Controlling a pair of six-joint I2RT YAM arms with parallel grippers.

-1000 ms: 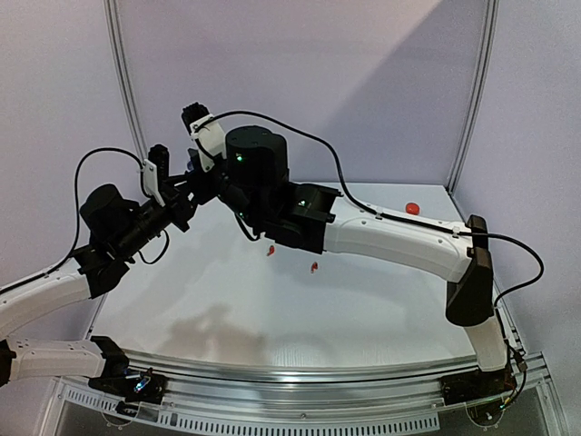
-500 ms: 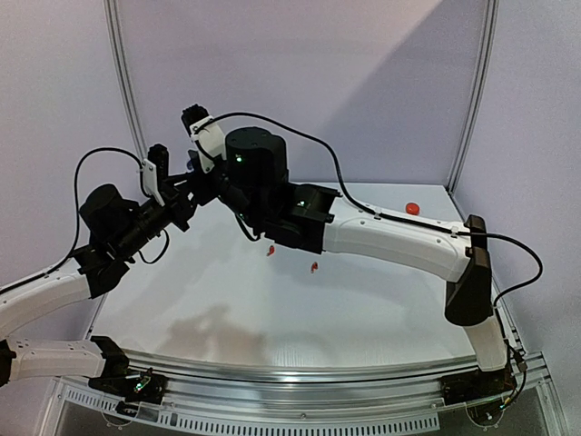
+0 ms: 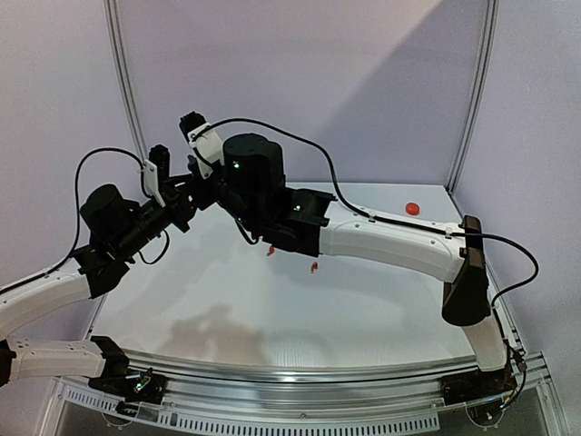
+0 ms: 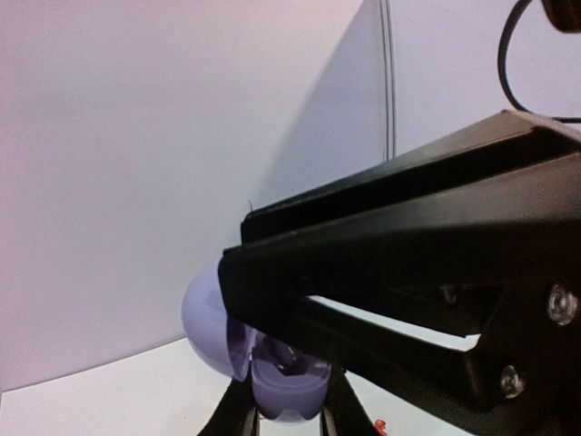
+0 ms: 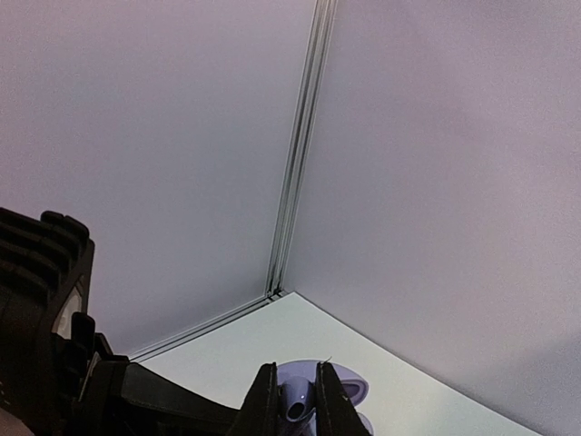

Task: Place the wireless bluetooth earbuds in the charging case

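**Fingers.** In the left wrist view we see the left fingers clenched on the lower half of an open lilac case. One finger is on each side of it, and the lid stands up and to the left. In the right wrist view we see the right fingers almost closed, pinching a small lilac earbud between their tips. The case lies just beyond that earbud. We cannot tell from this view whether the earbud touches the case.

**Setting.** From above, the left arm and right arm meet left of centre, raised over the worktop. Here the case, the held earbud and both sets of fingertips are hidden among the black housings and cables.

**What each view adds.**
- Only the top view shows two red earbuds lying apart on the worktop under the right arm.
- The top view also shows a red round item at far right, well apart from both arms.
- The left wrist view alone shows the case's open interior. The black end of the right arm crosses in front of it from the right, and a red speck shows at the lower edge.
- The right wrist view alone shows the pinched earbud, with the black left arm at lower left.
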